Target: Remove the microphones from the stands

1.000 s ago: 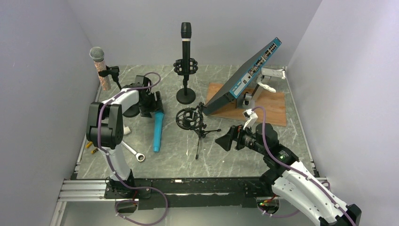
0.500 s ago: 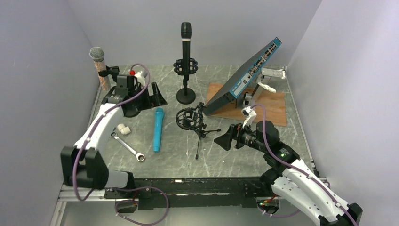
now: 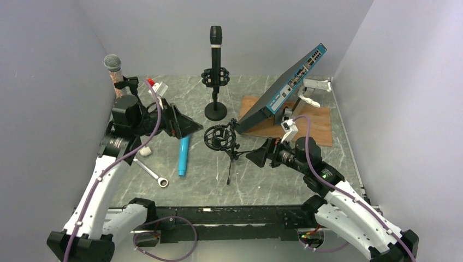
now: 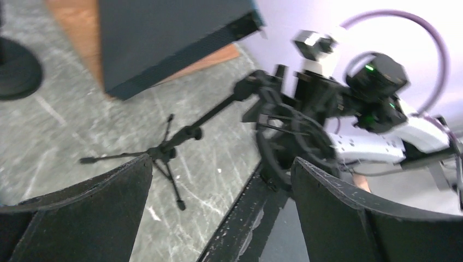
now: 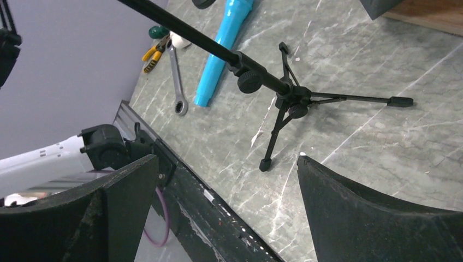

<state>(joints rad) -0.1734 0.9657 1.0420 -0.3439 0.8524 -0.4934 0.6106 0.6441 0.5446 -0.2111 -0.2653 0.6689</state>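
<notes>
Both the left gripper (image 3: pixel 190 126) and right gripper (image 3: pixel 254 157) hang wide open and empty (each facing the small tripod stand (image 3: pixel 233 153)), while the blue microphone (image 3: pixel 183 155) lies on the tabletop (image 3: pixel 273 185).

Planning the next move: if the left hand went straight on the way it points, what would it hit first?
Probably the shock mount of the small tripod stand, which sits ahead of the left hand; depth is uncertain.

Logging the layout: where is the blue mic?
Top view: the blue mic lies flat left of centre, between the wrench and the tripod stand, its far end under the left tool.
</notes>
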